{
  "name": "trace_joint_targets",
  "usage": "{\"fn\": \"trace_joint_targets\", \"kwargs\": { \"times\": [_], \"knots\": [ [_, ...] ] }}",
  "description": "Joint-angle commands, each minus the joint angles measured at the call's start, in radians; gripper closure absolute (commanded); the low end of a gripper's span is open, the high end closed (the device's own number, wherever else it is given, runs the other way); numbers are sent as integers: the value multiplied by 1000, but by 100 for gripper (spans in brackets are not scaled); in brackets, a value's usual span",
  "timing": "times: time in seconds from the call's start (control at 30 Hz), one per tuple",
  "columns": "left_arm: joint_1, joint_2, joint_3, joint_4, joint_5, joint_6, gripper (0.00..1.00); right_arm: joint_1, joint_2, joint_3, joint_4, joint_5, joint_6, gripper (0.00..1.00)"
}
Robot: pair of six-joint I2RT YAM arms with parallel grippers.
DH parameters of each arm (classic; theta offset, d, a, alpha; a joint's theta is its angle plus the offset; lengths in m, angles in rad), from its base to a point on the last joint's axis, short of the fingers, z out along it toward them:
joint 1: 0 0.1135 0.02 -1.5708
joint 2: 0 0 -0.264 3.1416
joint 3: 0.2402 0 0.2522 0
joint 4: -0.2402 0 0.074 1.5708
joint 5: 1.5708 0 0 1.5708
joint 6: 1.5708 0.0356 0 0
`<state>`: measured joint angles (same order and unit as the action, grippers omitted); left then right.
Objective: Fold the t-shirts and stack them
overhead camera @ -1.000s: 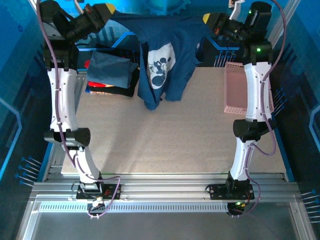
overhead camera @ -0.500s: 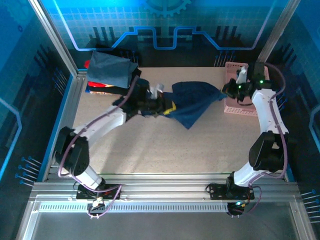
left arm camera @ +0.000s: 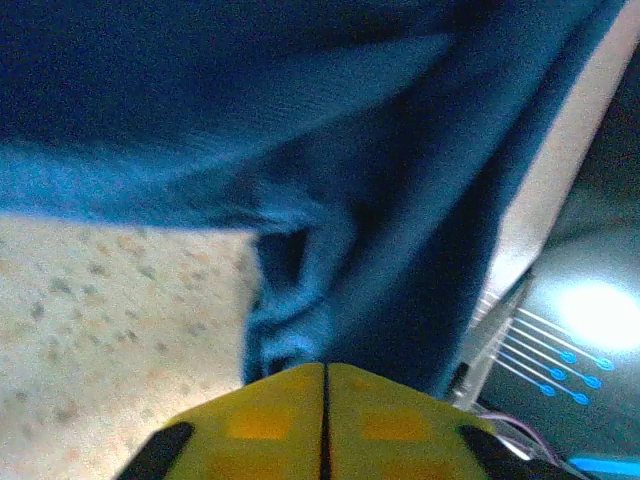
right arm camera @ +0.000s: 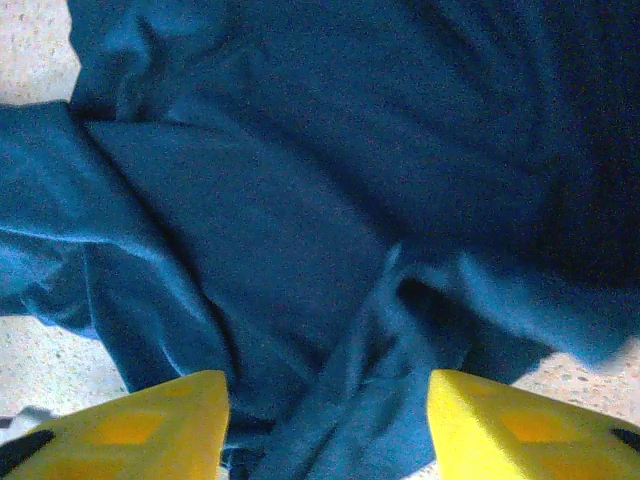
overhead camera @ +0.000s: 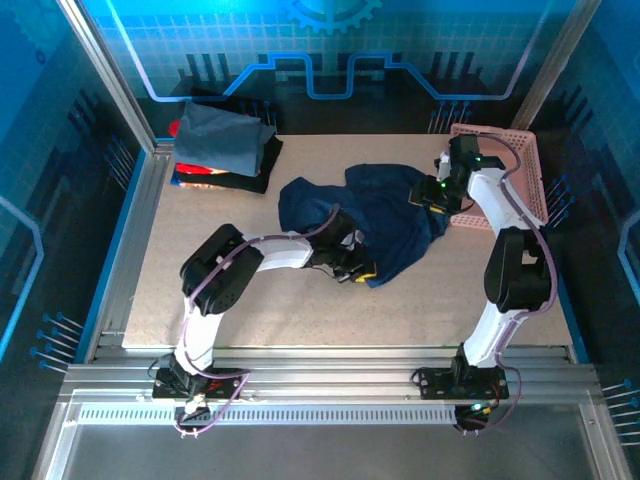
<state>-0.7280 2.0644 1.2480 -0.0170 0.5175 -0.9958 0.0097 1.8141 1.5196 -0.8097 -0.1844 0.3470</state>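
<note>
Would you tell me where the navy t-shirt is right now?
In the top view, the navy t-shirt lies crumpled right of centre, between the left gripper and the right gripper, with the pink basket to its right.

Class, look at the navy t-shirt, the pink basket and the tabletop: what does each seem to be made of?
Navy t-shirt: soft matte knit cloth, crumpled in folds. Pink basket: probably plastic, rigid open lattice. Tabletop: speckled beige board, perhaps laminate.

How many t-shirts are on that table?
4: crumpled navy t-shirt mid-table; stacked at back left, slate-blue t-shirt on top, red t-shirt and black t-shirt beneath. Others may be hidden in the stack.
</note>
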Motion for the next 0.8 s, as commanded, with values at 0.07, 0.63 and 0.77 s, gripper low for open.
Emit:
{"fn": "trace_joint_targets", "kwargs": {
  "times": [0.07, 0.63, 0.77],
  "knots": [
    [-10, -91, 18, -100, -112, 28, 34, 64, -166, -27, -51, 40, -30, 29],
    [328, -268, 46, -415, -329, 316, 27, 287, -696, -738, 69, -109, 317, 36],
    [400, -208, 29, -376, -298, 299, 28, 300, -542, -766, 208, -66, 351, 40]
  ]
}}
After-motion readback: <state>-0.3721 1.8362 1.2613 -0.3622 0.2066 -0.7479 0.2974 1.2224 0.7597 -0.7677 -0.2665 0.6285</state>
